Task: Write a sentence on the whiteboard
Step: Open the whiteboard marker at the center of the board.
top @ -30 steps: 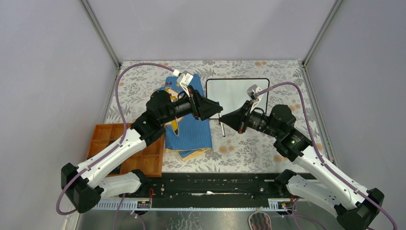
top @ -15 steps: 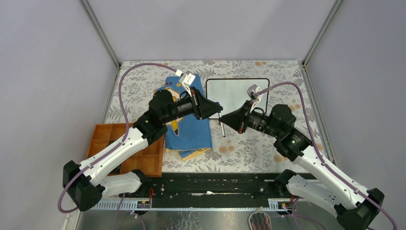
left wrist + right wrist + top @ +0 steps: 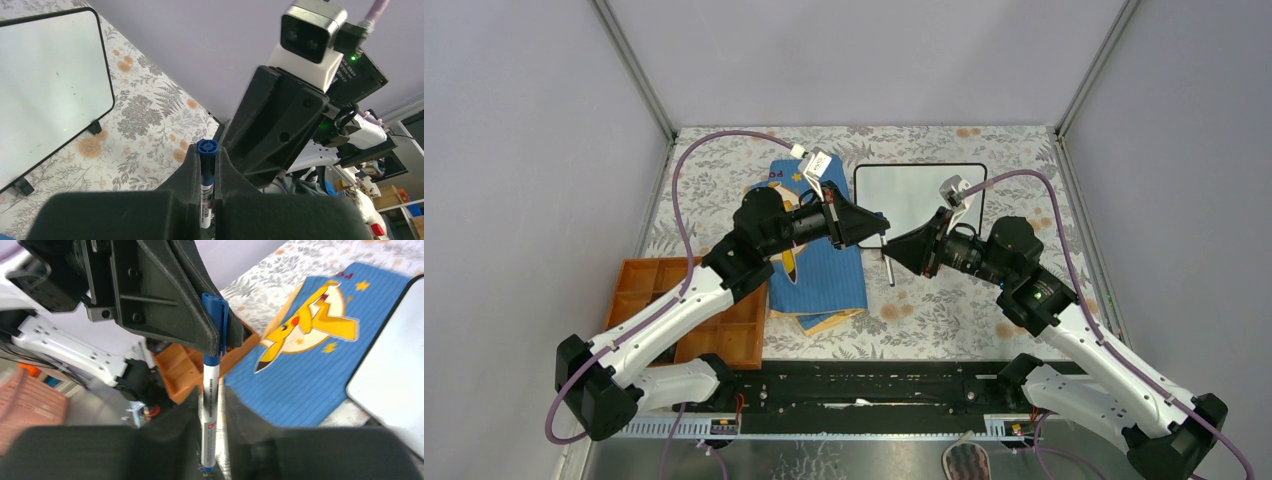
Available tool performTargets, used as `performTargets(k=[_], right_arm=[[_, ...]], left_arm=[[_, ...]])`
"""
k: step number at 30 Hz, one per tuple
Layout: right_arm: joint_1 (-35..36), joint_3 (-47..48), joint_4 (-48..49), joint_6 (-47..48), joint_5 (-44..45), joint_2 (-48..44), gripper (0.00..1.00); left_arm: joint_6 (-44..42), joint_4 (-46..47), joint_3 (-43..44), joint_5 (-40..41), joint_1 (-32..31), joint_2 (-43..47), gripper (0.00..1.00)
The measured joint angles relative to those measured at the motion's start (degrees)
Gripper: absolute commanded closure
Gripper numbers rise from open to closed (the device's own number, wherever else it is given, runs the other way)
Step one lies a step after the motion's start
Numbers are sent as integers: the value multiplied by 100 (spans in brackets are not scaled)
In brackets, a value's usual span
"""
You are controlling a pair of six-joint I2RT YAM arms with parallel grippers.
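Observation:
The whiteboard [image 3: 909, 190] lies at the back middle of the table, also seen in the left wrist view [image 3: 50, 90]. No sentence shows on its white face. In front of it the two grippers meet tip to tip above the table. My left gripper [image 3: 879, 233] is shut on the blue cap end of a marker [image 3: 207, 172]. The marker's white barrel [image 3: 210, 410] runs down between the fingers of my right gripper [image 3: 894, 250], which stand open with a gap beside the barrel.
A blue cartoon-print cloth [image 3: 829, 275] lies left of the whiteboard, under the left arm. An orange compartment tray [image 3: 729, 325] sits at the near left. A floral cover [image 3: 984, 300] spreads over the table, with grey walls on three sides.
The left gripper has shut on the marker's cap end. The right gripper, shut on the barrel before, has opened. Both arms have barely moved.

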State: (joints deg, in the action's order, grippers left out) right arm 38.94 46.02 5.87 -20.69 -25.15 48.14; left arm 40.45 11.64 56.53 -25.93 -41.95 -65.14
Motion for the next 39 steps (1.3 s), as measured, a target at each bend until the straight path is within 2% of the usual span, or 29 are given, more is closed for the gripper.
performTargets(k=[1, 3, 4, 6, 9, 12, 19, 27, 39], right_arm=[[0, 7, -11, -22, -2, 0, 43], [4, 17, -42, -85, -2, 0, 24], [4, 22, -52, -122, -7, 2, 20], [4, 35, -66, -236, -35, 9, 17], [4, 57, -39, -415, -173, 39, 18], [4, 57, 118, -667, -345, 57, 24], [7, 50, 1174, -1486, -901, 181, 34], [7, -20, 2155, -2194, -1217, 452, 36], [7, -35, 2774, -2695, -1419, 706, 50]], left_arm=[[2, 4, 0, -2, 0, 0, 100], [2, 15, 0, -17, -2, 7, 100], [2, 22, 0, -20, -2, 20, 100], [0, 35, -2, -26, -2, 66, 100], [-7, 118, -4, -140, -2, 201, 100], [-28, 267, -9, -330, -2, 407, 100], [-133, 573, -74, -586, -2, 918, 100], [-149, 684, -94, -693, -2, 953, 100], [-149, 684, -103, -710, -2, 953, 100]])
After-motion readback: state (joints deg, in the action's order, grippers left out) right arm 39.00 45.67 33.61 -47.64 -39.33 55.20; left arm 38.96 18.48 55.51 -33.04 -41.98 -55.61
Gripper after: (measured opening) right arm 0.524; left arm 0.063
